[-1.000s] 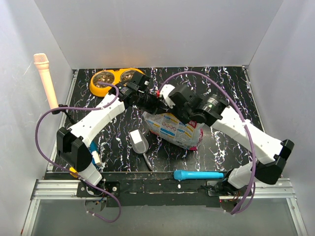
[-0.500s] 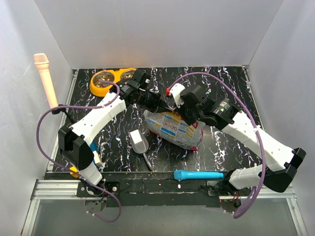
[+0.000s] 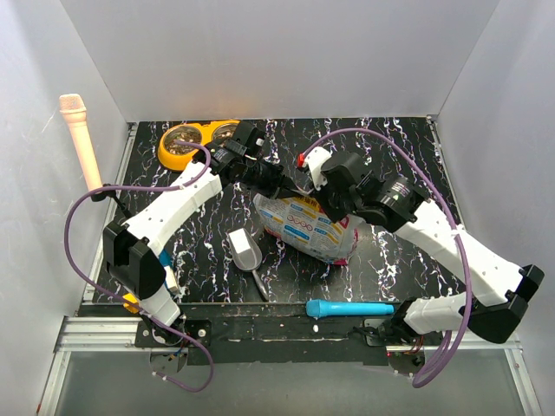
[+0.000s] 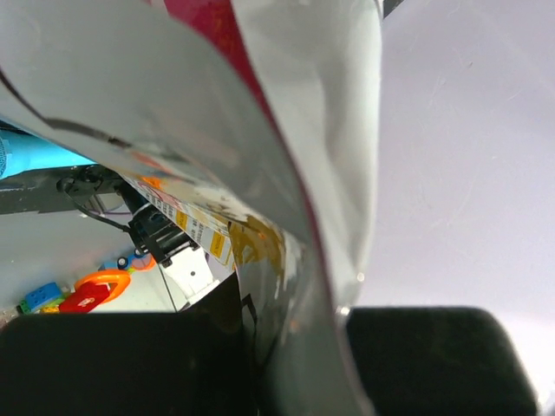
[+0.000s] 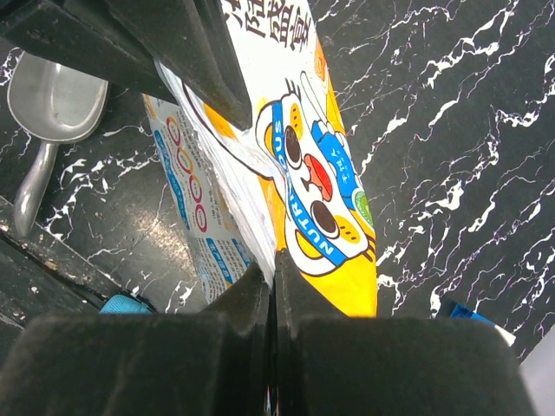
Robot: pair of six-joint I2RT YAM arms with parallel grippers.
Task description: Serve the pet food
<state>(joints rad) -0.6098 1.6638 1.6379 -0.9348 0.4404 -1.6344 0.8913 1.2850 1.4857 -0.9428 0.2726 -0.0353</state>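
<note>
The printed pet food pouch (image 3: pixel 308 227) lies mid-table with its top edge lifted. My left gripper (image 3: pixel 279 184) is shut on that edge from the left. In the left wrist view the silvery pouch wall (image 4: pixel 286 130) fills part of the frame and runs down between the left gripper's (image 4: pixel 299 347) jaws. My right gripper (image 3: pixel 314 189) is shut on the same edge from the right. The right wrist view shows the right gripper (image 5: pixel 274 286) pinching the yellow cartoon-printed pouch (image 5: pixel 321 173). The pet food itself is hidden inside the pouch. The grey metal scoop (image 3: pixel 245 250) lies left of the pouch.
The orange double bowl (image 3: pixel 165 154) sits at the back left, behind the left arm; I cannot tell what its brownish cups hold. A blue tube-like object (image 3: pixel 351 308) lies at the near edge. A pale rod (image 3: pixel 80 139) stands by the left wall. The scoop (image 5: pixel 52 100) lies left of the pouch.
My right gripper has closed on the pouch's top edge, and the right arm's elbow has swung out to the right. The left gripper kept its hold and shifted slightly.
</note>
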